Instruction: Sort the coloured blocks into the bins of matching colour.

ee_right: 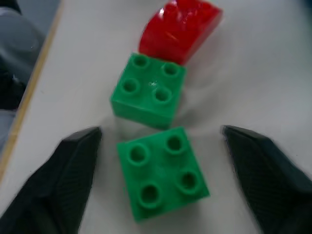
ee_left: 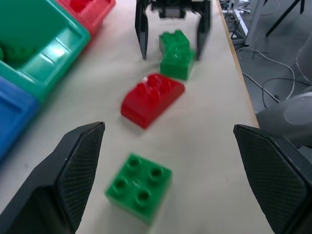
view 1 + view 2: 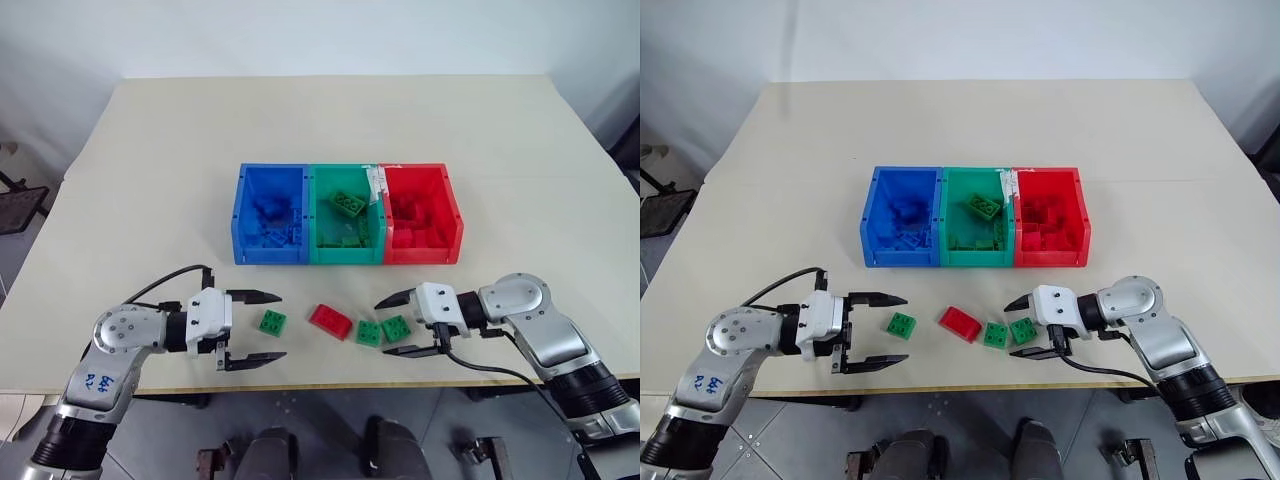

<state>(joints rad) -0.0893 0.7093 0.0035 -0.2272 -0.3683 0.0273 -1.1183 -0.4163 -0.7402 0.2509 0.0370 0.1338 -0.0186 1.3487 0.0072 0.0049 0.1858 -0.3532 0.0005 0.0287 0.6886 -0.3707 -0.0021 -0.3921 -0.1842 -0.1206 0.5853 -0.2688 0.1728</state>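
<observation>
Right gripper (image 3: 401,324): jaws apart, straddling nearest green block (image 3: 396,327) on counter (image 3: 150,180), empty. Left gripper (image 3: 255,327): agape, empty. Advice: centre on that block alone, avoiding touching neighbour (image 3: 369,333); deliver to green bin (image 3: 346,256)

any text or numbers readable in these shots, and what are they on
Blue handwriting on the left arm: marks show, too small to read for certain.
White label on the rim between the green bin and red bin: too small to read.
No print can be made out on the blocks.
</observation>
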